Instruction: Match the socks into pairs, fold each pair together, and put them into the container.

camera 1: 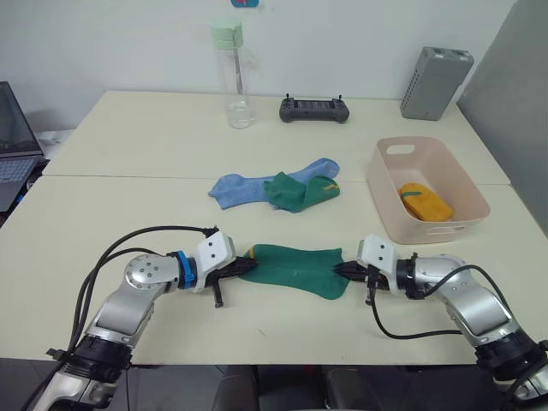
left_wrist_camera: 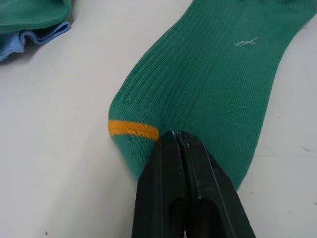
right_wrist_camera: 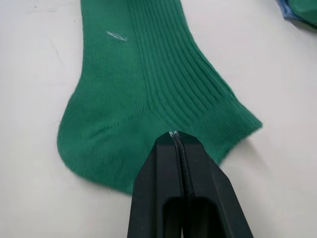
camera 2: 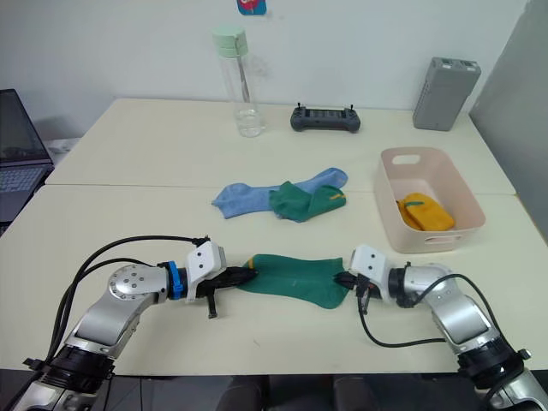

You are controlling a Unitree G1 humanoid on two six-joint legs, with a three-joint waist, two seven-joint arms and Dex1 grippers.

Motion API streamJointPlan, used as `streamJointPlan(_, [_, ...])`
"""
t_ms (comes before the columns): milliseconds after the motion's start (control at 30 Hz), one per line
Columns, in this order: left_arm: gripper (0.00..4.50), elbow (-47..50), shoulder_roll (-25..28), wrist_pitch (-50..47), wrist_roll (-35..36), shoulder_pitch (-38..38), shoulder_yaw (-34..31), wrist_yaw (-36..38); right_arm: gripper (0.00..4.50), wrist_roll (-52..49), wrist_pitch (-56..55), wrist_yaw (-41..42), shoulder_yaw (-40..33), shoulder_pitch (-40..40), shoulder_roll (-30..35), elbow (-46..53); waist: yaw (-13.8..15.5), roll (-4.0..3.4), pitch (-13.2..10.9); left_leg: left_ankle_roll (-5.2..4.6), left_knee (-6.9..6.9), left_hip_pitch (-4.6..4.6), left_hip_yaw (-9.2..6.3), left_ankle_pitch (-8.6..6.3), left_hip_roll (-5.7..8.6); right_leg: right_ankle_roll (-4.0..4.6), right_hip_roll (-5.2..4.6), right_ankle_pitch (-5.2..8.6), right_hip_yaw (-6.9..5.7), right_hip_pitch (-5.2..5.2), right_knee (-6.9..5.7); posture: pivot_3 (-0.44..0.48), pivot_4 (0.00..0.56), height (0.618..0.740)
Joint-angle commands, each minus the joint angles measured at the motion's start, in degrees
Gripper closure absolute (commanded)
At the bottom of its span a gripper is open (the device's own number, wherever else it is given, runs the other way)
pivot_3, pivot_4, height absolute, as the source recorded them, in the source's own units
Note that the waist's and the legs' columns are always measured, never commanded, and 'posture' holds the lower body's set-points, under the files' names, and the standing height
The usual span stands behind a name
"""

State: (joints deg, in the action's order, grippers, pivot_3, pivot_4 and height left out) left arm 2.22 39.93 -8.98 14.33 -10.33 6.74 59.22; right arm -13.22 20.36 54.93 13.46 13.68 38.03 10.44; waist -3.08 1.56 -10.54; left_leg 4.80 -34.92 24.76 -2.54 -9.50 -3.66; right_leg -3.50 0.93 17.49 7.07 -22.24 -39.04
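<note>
Both grippers are pinching the green sock (camera 1: 298, 268) lying flat at the near table edge, the left gripper (left_wrist_camera: 174, 136) clenching its orange-striped toe, a stripe the wrist view reveals, the right gripper (right_wrist_camera: 174, 134) clamping the heel end.

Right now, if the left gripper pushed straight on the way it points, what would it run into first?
The left gripper, shut on the green sock, points along it toward the right gripper, shut on the far end. It would bunch the sock first, then probably meet that gripper.
</note>
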Motion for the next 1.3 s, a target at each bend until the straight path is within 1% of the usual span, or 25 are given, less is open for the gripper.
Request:
streamJointPlan(33, [4.48,6.58,0.70,-2.66,5.44,2.35,-2.20,2.62,4.45,-8.07,4.53,1.89,-2.80,0.63,-2.02,6.67,-0.35,0.00,0.00,0.00,0.00,-0.01,0.00,0.00,-0.01,-0.06,0.00,-0.03,0.00,0.00,-0.03,0.000,0.150,0.740])
streamJointPlan(67, [4.48,6.97,1.06,-2.68,5.25,2.96,-2.02,3.04,4.45,-8.35,5.18,2.20,-2.08,0.60,-2.32,7.18,-0.45,0.00,0.00,0.00,0.02,-0.01,-0.01,0.00,-0.03,-0.14,0.02,-0.08,-0.02,-0.01,-0.03,0.000,0.150,0.740])
streamJointPlan(133, [4.48,6.28,1.68,-2.21,2.64,3.23,-0.93,2.53,4.45,-5.14,3.92,3.03,1.14,0.07,-1.77,6.23,-0.34,-0.01,0.00,0.00,0.04,-0.02,-0.06,0.00,-0.04,-0.11,0.02,-0.06,-0.07,-0.01,-0.04,0.000,0.150,0.740])
streamJointPlan(233, [4.48,3.27,2.74,-0.24,-2.65,2.29,0.46,0.71,4.45,-1.50,2.59,3.33,2.93,-0.03,0.09,4.19,-0.09,-0.01,0.00,0.00,0.03,-0.02,-0.08,0.00,0.00,-0.04,0.02,-0.02,-0.08,-0.01,-0.02,0.000,0.150,0.740])
streamJointPlan(333, [4.48,2.19,3.27,0.54,-3.13,2.40,-0.14,0.98,4.45,0.93,0.53,4.17,2.90,-0.46,2.96,3.01,0.23,-0.01,0.00,0.00,0.01,-0.01,-0.03,0.00,0.04,0.10,-0.02,0.06,-0.03,-0.01,0.04,0.000,0.150,0.740])
streamJointPlan(400, [4.48,2.65,3.75,0.00,-1.57,2.99,-1.33,1.80,4.45,0.52,0.43,5.04,1.66,-1.41,4.91,3.75,0.17,-0.01,0.01,0.00,-0.01,-0.02,0.05,0.00,0.03,0.12,-0.03,0.07,0.03,0.00,0.04,0.000,0.150,0.740])
streamJointPlan(467, [4.48,4.53,4.11,-2.59,2.77,4.28,-3.66,3.43,4.45,-2.14,1.53,5.48,-1.42,-2.79,6.10,5.27,0.13,0.00,0.01,0.00,0.00,-0.03,0.04,0.00,0.00,0.12,-0.02,0.07,0.01,-0.01,0.02,0.000,0.150,0.740])
streamJointPlan(500, [4.48,5.57,3.74,-4.85,5.37,4.63,-5.35,3.13,4.45,-3.65,2.24,5.27,-3.08,-3.29,5.99,6.11,0.09,-0.01,0.01,0.00,0.01,-0.03,0.04,0.00,-0.01,0.11,-0.02,0.06,-0.01,-0.01,0.01,0.000,0.150,0.740])
streamJointPlan(533, [4.48,6.44,3.11,-7.41,8.00,4.60,-7.34,2.18,4.45,-5.06,3.00,4.26,-4.97,-3.57,5.43,6.94,0.03,0.00,0.00,0.00,0.02,-0.02,0.03,0.00,-0.01,0.07,-0.02,0.04,-0.01,-0.02,0.00,0.000,0.150,0.740])
streamJointPlan(600, [4.48,7.35,1.41,-12.84,13.07,3.85,-12.72,-2.08,4.45,-8.31,4.35,1.34,-9.31,-4.17,3.57,9.12,-0.07,0.00,0.00,0.00,0.03,-0.01,0.00,0.00,-0.02,-0.06,-0.01,-0.03,-0.05,-0.03,-0.03,0.000,0.150,0.740])
streamJointPlan(667, [4.48,7.16,0.16,-14.65,14.29,3.22,-15.91,-5.68,4.45,-8.92,4.27,-1.92,-12.05,-4.25,1.70,10.42,-0.15,0.00,0.00,0.00,0.02,-0.01,-0.07,0.00,-0.03,-0.10,0.00,-0.05,-0.09,-0.02,-0.06,0.000,0.150,0.740])
streamJointPlan(767, [3.87,5.24,-3.45,-14.40,14.05,2.42,-20.92,-13.58,3.84,-5.41,3.27,-8.58,-13.85,-4.53,-0.91,11.16,-0.15,0.01,0.01,0.00,-0.01,-0.03,-0.10,0.00,-0.01,-0.15,0.00,-0.08,-0.09,0.03,-0.04,0.000,0.150,0.740])
streamJointPlan(867, [2.95,5.73,-7.01,-13.70,13.27,3.88,-22.72,-18.42,2.78,-3.17,2.52,-13.18,-13.85,-5.27,-3.64,10.76,-0.12,0.01,0.01,0.00,-0.02,-0.02,-0.05,0.00,0.02,-0.20,-0.01,-0.11,-0.04,0.03,0.01,0.000,0.150,0.740])
streamJointPlan(900, [2.70,6.08,-7.90,-13.30,12.78,4.56,-22.62,-19.39,2.49,-2.54,2.24,-13.99,-13.58,-5.44,-4.22,10.65,-0.12,0.01,0.01,0.00,-0.01,-0.01,-0.05,0.00,0.02,-0.20,-0.01,-0.11,-0.04,0.03,0.02,0.000,0.150,0.740])
streamJointPlan(1000, [1.70,7.06,-9.12,-12.68,12.00,5.82,-21.83,-20.33,1.34,-2.28,1.93,-15.54,-13.59,-5.16,-5.87,10.38,-0.11,0.01,0.01,0.00,0.01,-0.01,-0.05,0.00,0.02,-0.17,-0.01,-0.10,-0.04,0.01,0.01,0.000,0.150,0.740])
streamJointPlan(1100, [0.75,7.04,-9.55,-12.29,11.31,5.56,-20.94,-20.84,0.27,-2.36,1.53,-16.50,-13.65,-4.60,-7.21,9.48,-0.13,0.01,0.01,0.00,0.01,-0.01,-0.08,0.00,0.01,-0.18,0.00,-0.11,-0.06,0.01,-0.02,0.000,0.150,0.740])
streamJointPlan(1133, [0.45,6.93,-9.55,-12.43,11.20,5.09,-20.64,-20.94,0.00,-2.28,1.38,-16.46,-13.58,-4.48,-7.39,9.22,-0.13,0.01,0.01,0.00,0.00,-0.01,-0.08,0.00,0.02,-0.19,0.00,-0.12,-0.05,0.02,-0.02,0.000,0.150,0.740])
streamJointPlan(1167, [0.12,6.72,-9.27,-12.67,10.79,4.29,-19.83,-20.80,0.00,-2.56,1.41,-16.10,-13.32,-4.38,-7.57,9.24,-0.14,0.01,0.01,0.01,-0.01,-0.01,-0.06,0.01,0.03,-0.23,0.00,-0.14,-0.03,0.02,-0.02,0.000,0.150,0.740])
streamJointPlan(1200, [0.03,6.64,-9.12,-13.15,10.64,3.41,-19.00,-20.57,0.00,-2.91,1.48,-15.78,-13.01,-4.20,-7.78,9.42,-0.02,0.01,0.01,0.01,-0.03,-0.01,-0.05,0.01,0.03,-0.24,0.00,-0.15,-0.01,0.03,-0.01,0.000,0.150,0.740])
streamJointPlan(1300, [0.03,5.47,-10.05,-14.64,10.39,-0.98,-16.14,-20.63,0.00,-4.31,2.45,-14.66,-11.80,-2.93,-8.43,10.48,0.23,0.01,0.01,0.01,-0.05,-0.01,-0.03,0.01,0.03,-0.27,-0.01,-0.16,-0.02,0.04,0.00,0.000,0.150,0.740])
